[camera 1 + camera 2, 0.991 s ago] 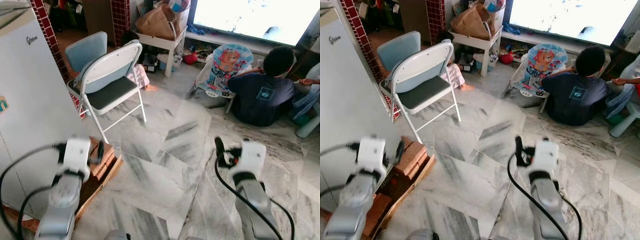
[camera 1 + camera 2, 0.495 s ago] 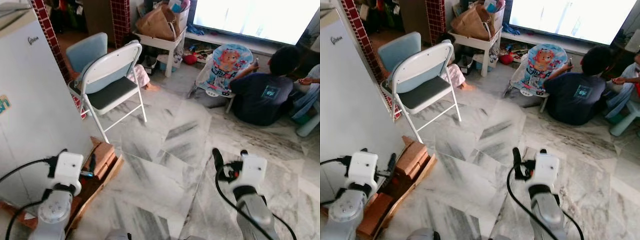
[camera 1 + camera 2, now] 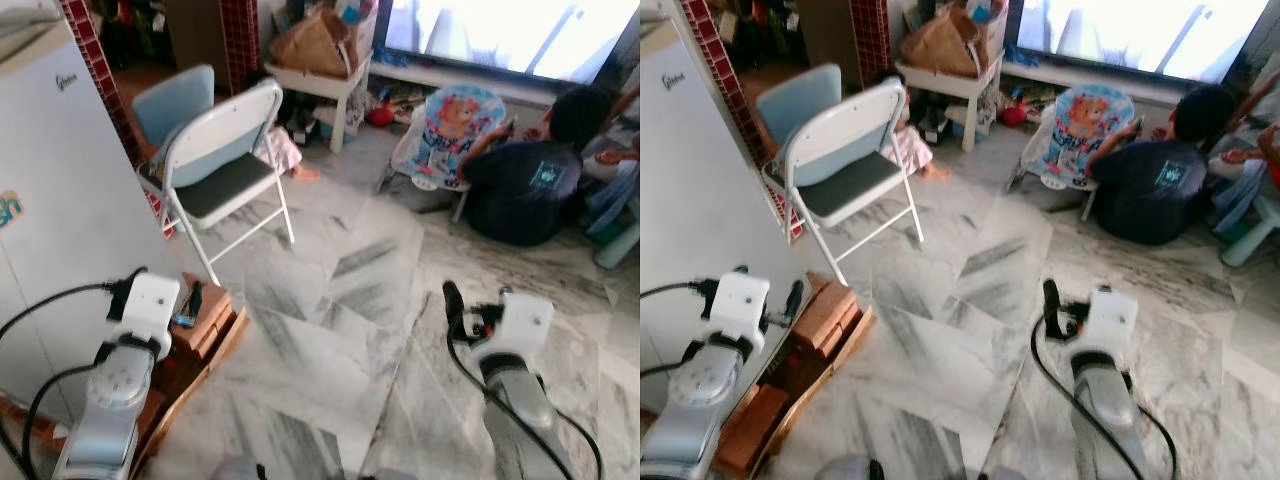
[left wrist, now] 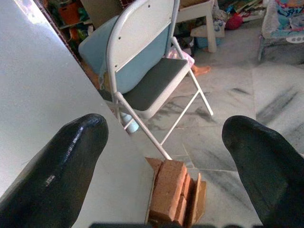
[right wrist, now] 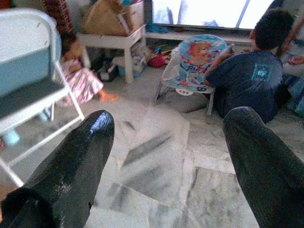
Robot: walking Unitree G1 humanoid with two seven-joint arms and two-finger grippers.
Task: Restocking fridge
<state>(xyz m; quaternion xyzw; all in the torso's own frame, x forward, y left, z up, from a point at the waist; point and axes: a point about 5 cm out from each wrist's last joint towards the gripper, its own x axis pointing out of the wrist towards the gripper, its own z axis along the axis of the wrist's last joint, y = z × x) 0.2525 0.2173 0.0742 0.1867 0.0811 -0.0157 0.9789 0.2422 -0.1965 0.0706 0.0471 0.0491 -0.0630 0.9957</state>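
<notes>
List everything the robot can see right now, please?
Fridge: one, white, at the robot's left.
Bricks: a few, orange-brown, stacked on the floor at the fridge's foot.
Folding chair: one, white frame with dark seat, past the bricks.
Blue chair: one, behind the folding chair.
Plastic chair: one, pale, at the right edge.
Baby bouncer: one, blue patterned, far right.
Person: one, dark shirt, sitting on the floor beside the bouncer.
Child: one, pink clothes, on the floor behind the chairs.
Left gripper: open, beside the fridge.
Right gripper: open, over the marble floor.

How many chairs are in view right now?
3, two beside the fridge: a white folding chair and a blue chair right behind it, and a pale plastic one at the right edge. More may be hidden behind the fridge.
</notes>
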